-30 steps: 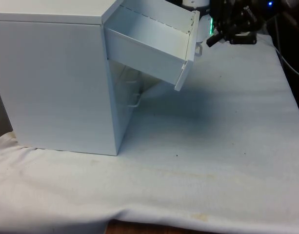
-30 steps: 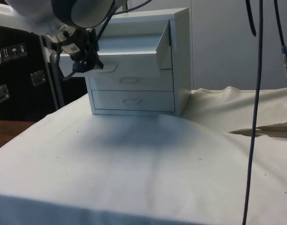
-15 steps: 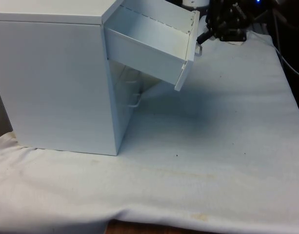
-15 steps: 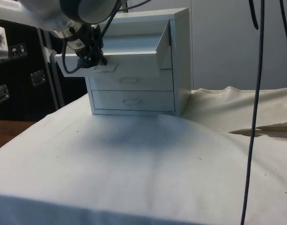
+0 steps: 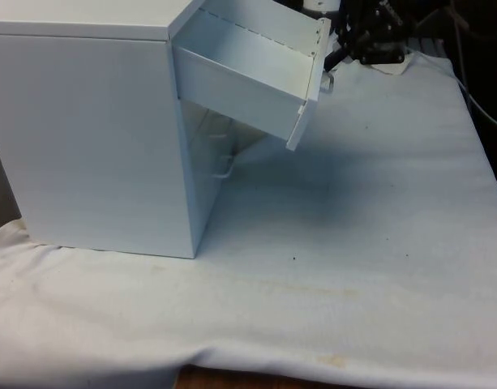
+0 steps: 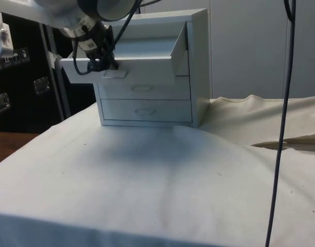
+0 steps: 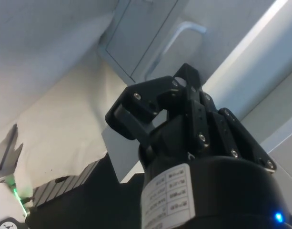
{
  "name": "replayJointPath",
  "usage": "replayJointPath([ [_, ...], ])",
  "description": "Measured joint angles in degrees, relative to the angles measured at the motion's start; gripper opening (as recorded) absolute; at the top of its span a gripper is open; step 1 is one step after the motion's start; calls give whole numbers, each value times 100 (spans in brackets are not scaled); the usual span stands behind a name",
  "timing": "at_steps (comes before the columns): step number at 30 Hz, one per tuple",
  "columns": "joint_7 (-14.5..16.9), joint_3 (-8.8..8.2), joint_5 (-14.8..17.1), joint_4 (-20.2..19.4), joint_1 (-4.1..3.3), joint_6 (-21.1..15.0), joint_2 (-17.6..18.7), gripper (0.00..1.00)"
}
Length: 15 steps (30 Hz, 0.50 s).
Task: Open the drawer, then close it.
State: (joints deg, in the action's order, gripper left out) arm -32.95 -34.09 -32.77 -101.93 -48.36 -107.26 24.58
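White drawer (image 5: pixel 246 77) open — no legible writing

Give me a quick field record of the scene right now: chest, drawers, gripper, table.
chest: white chest of drawers on the white cloth, four drawers
top drawer: pulled far out, sagging downward at its front, looks empty inside
top drawer handle: at the drawer's front
middle drawers: shut
bottom drawer: shut
gripper: black, right at the top drawer's front beside the handle; contact unclear
stage: drawer open, closing not yet done
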Motion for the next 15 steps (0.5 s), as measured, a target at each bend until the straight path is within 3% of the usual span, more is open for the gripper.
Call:
replayJointPath([
  [15, 206, -132, -34, -23, 11, -17, -201, 0],
])
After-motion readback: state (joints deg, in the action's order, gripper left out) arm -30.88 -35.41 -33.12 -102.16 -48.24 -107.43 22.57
